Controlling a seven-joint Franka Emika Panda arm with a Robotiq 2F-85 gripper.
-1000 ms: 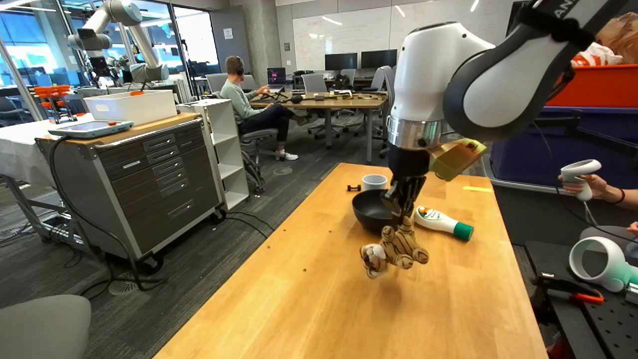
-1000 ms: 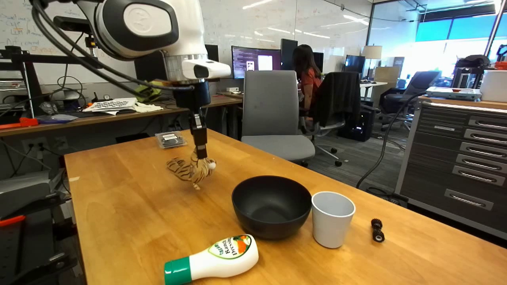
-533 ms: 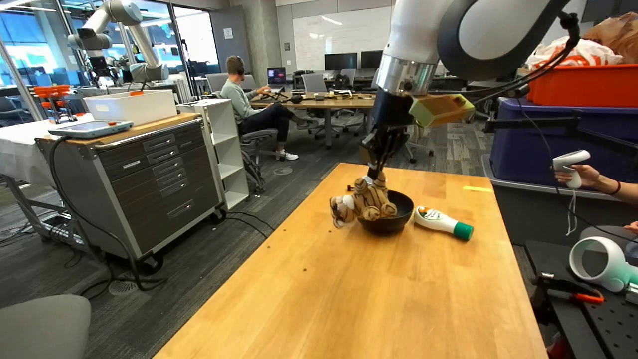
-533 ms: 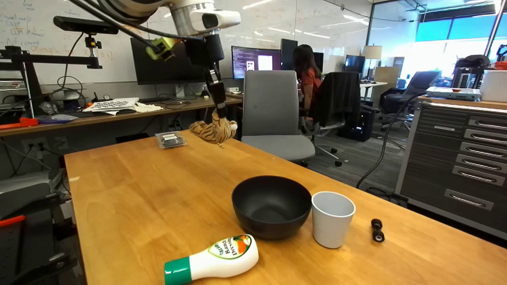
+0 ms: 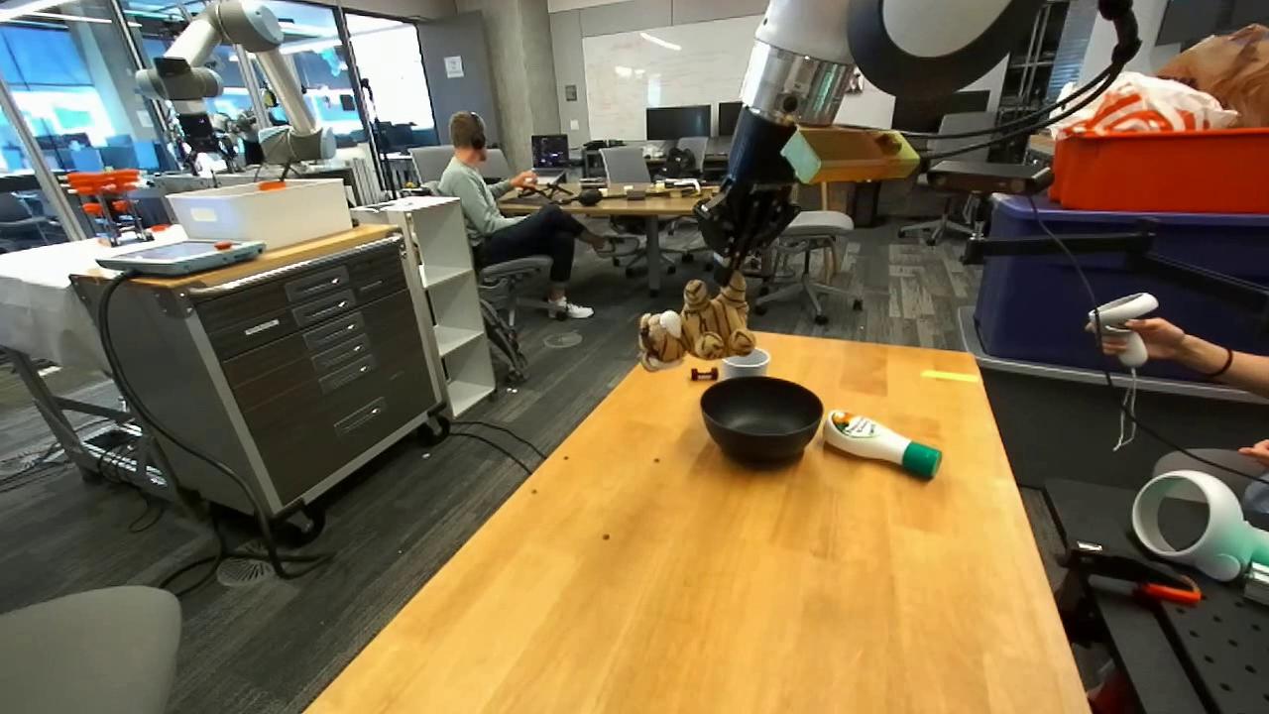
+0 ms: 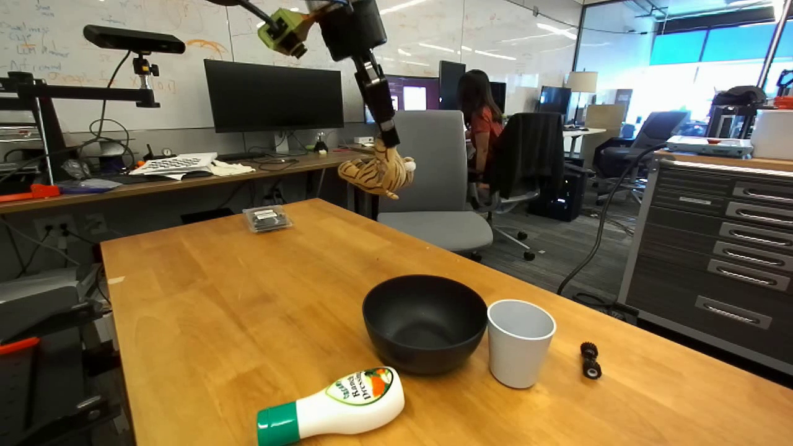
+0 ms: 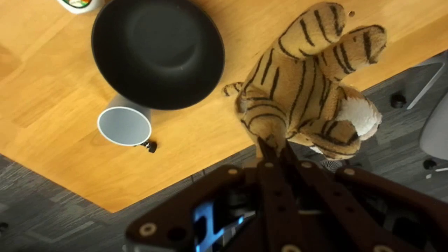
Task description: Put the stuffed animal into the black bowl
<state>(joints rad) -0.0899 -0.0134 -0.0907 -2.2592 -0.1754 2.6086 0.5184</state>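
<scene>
Tan striped plush should be found light, soft and grippy, so the stuffed animal (image 7: 299,87), held aloft apart from the black bowl (image 7: 157,56) with one limb pinched between the fingers (image 6: 389,133), can probably be squeezed firmly there unharmed.

Wooden table (image 6: 248,310) with black bowl (image 6: 427,356), cup (image 6: 517,362), bottle (image 6: 347,406), dumbbell-shaped piece (image 6: 590,360), clear box (image 6: 267,219)
</scene>
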